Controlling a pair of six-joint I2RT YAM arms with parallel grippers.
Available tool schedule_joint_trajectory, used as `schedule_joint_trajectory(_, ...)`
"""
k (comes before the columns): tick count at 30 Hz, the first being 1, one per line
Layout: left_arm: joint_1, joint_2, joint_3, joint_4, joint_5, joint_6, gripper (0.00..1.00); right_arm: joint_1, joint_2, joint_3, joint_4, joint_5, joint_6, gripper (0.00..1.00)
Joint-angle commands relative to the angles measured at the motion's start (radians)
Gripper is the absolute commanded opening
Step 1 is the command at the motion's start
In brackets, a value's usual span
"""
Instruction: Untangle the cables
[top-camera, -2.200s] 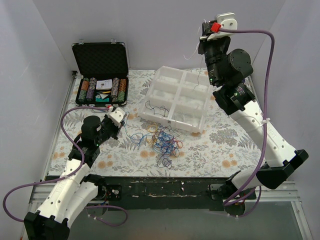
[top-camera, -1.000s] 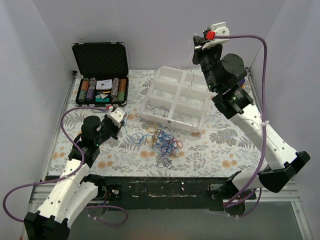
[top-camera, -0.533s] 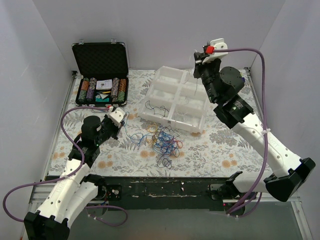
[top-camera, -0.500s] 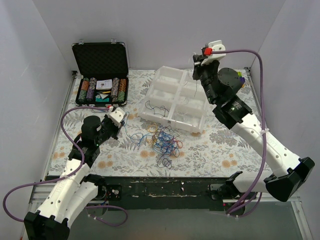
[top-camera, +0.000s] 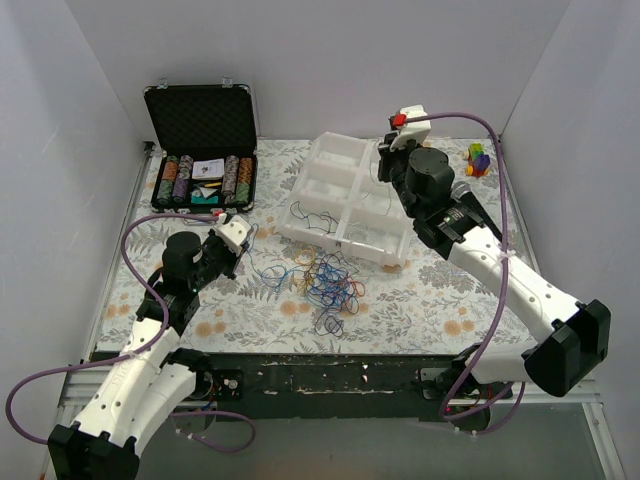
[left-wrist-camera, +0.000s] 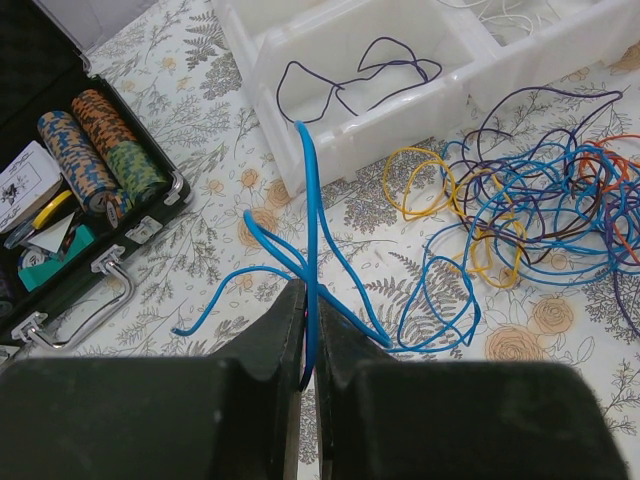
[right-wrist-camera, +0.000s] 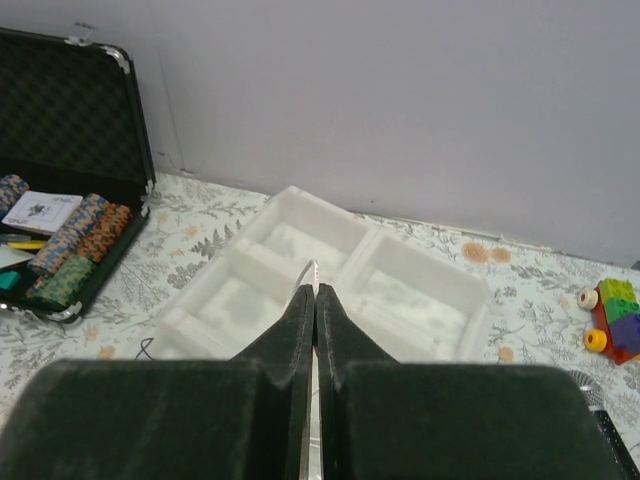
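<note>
The left gripper (left-wrist-camera: 308, 292) is clamping nearly shut on a thin blue wire cable (left-wrist-camera: 312, 200) beside the multicoloured tangle of wire cables (left-wrist-camera: 540, 195), which is lying on the floral-patterned table (left-wrist-camera: 560, 372). The right gripper (right-wrist-camera: 315, 292), closed, is pinching a thin white strand (right-wrist-camera: 312, 268) above the white plastic compartment tray (right-wrist-camera: 420, 275).

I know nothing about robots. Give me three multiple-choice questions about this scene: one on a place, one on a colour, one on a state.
1. Where is the case? A far left corner; B near right edge; C between the arms.
2. The left gripper holds a cable coloured: A red; B blue; C yellow.
3. The right gripper is: A wide open; B holding a chip; C pinching something thin.
Key: 1 A, it sits far left in the overhead view. 2 B, a blue strand runs between its fingers. 3 C, a white cable shows between its closed fingers.
</note>
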Motion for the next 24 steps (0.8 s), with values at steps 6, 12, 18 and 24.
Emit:
schedule_joint_trajectory(6, 0.002, -0.021, 0.024, -0.014, 0.008, -0.001, 0.00, -0.101, 0.064, -0.094, 0.038, -0.056, 0.095, 0.01)
schedule_joint_trajectory(12, 0.003, -0.023, 0.036, -0.023, 0.016, -0.001, 0.00, -0.113, 0.133, -0.167, 0.038, -0.125, 0.143, 0.01)
schedule_joint_trajectory(18, 0.003, -0.020, 0.059, -0.032, 0.026, -0.010, 0.00, -0.113, 0.201, -0.189, 0.046, -0.188, 0.195, 0.01)
schedule_joint_trajectory(24, 0.003, -0.012, 0.116, -0.051, 0.051, -0.026, 0.00, -0.113, 0.290, -0.190, 0.038, -0.230, 0.219, 0.01)
